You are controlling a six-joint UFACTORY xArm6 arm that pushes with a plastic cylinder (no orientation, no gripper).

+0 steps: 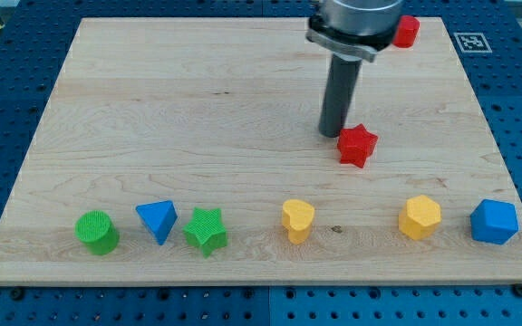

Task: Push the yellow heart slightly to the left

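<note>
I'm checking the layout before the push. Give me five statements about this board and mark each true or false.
1. My tip is beside the red star. True.
2. My tip touches the yellow heart. False: the heart lies apart, nearer the view's bottom.
3. The green star lies left of the heart in the view. True.
4. The blue triangle sits between the heart and the yellow hexagon. False: it sits between the green cylinder and green star.
5. The blue block is rightmost in the bottom row. True.
</note>
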